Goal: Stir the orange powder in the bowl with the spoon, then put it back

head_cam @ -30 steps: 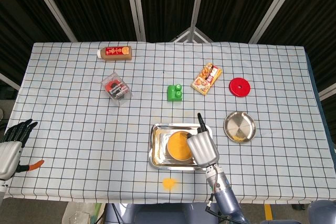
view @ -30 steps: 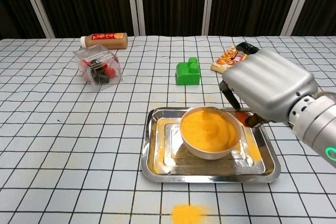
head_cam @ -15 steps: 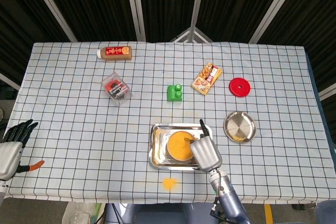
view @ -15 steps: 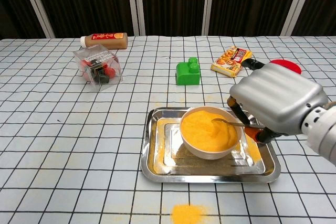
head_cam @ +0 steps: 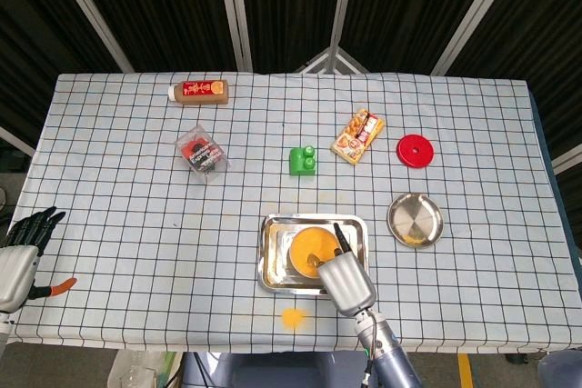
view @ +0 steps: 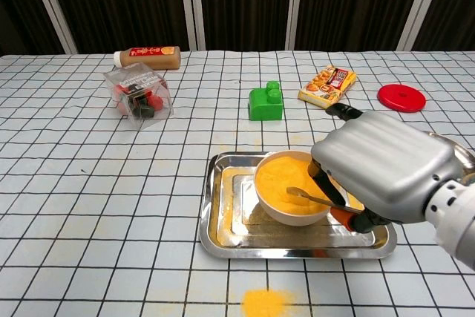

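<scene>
Fingers: right hand's fingers (view: 332,187) curled round the spoon handle, pinching it; exact contact mostly hidden under the silver back of the hand
Right hand: right hand (view: 382,168) lower right of chest view, just right of the bowl, over the tray's right half
Spoon: spoon (view: 306,197) held; orange thumb tip pokes out under the palm, metal shaft runs left and slightly up into the powder
Spoon axis: roughly left-right in chest view, bowl end to the left of the fingers, tilted down into the bowl
Spoon tip: resting in or on the orange powder (view: 286,178), near the centre; depth cannot be told
Bowl: bowl (view: 278,211) sits in the steel tray (view: 223,235), centre low in frame, directly left of the fingers, touching distance
Nearer hand: right, by far; left hand (head_cam: 20,252) at far left edge of head view, well apart from the bowl, fingers spread, holding nothing
Step guess: mid-stir; spoon not yet returned
Next move hinges on: tip lies left of the grip, so sweeping goes round inside the rim without tipping the bowl
Risk: powder spill; a spilled orange patch (view: 265,303) already lies on the cloth below the tray
Others: green block (view: 266,102), snack packet (view: 327,85), red disc (view: 401,97) upper right; bottle (view: 147,57) and clear box (view: 138,93) upper left
</scene>
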Controlling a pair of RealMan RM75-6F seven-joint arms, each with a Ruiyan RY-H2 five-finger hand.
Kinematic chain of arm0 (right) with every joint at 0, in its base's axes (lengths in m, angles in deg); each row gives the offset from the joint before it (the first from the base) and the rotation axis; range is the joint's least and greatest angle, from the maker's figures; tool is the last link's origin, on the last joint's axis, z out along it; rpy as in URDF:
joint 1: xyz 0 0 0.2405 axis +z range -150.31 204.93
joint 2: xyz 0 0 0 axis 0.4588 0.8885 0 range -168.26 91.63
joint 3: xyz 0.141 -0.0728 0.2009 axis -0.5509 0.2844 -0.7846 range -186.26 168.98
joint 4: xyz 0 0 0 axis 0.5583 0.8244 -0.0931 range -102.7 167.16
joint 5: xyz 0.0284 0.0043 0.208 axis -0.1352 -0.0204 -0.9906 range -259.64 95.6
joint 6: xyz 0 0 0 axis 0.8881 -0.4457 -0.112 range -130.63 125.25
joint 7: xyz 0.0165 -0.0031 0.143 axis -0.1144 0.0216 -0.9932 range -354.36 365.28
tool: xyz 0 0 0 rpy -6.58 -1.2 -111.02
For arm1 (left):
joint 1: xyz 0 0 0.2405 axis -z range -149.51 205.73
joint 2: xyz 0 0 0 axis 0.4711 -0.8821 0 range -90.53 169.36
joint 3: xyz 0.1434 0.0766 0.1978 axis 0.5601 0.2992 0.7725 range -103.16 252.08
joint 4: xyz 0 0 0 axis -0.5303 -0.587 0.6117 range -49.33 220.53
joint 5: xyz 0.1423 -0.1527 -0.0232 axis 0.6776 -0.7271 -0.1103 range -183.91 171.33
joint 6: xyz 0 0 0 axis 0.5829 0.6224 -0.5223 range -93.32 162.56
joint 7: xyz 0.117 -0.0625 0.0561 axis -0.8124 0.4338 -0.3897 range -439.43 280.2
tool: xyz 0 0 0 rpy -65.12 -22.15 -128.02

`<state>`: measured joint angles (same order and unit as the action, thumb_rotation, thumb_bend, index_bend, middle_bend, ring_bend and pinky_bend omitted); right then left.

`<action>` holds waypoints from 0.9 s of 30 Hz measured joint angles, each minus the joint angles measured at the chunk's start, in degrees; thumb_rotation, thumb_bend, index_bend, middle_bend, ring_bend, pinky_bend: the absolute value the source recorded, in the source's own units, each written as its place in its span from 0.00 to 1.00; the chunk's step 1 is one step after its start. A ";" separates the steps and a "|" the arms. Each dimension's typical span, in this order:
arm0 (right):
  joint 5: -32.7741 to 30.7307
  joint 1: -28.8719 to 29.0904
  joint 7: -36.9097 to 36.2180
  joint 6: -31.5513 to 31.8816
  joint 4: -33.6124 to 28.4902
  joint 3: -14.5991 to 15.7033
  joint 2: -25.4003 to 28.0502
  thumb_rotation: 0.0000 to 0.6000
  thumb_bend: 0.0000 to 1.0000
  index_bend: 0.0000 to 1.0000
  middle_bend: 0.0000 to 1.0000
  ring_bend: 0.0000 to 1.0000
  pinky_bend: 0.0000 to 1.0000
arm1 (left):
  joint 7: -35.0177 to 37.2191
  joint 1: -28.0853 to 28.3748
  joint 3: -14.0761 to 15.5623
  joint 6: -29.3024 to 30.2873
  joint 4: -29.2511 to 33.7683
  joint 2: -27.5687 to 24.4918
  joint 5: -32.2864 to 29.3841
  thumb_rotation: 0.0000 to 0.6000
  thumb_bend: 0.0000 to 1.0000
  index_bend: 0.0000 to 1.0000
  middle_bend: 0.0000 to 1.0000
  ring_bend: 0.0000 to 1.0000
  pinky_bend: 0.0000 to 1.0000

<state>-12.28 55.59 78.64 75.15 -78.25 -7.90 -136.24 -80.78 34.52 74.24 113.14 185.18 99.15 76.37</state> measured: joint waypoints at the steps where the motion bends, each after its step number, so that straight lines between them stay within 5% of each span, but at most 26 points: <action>1: 0.61 0.04 -0.37 0.07 0.12 -0.07 -0.17 1.00 0.94 0.95 0.83 0.56 0.01 | 0.02 0.00 -0.01 -0.01 0.00 0.00 -0.02 1.00 0.00 0.00 0.00 0.00 0.00; 18: 3.24 0.52 -7.30 1.00 7.92 -5.53 -1.59 1.00 0.94 0.95 0.83 0.56 0.01 | 0.05 0.07 0.02 -0.14 -0.09 0.04 0.01 1.00 0.00 0.00 0.00 0.00 0.00; 27: 2.38 -0.03 -7.69 0.90 8.64 -5.17 -1.13 1.00 0.94 0.95 0.83 0.56 0.01 | -0.12 0.04 0.07 -0.13 -0.08 0.04 0.02 1.00 0.00 0.00 0.00 0.00 0.00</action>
<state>-9.90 55.56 70.95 76.05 -69.61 -13.07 -137.37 -80.91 34.56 74.32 113.02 185.09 99.19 76.39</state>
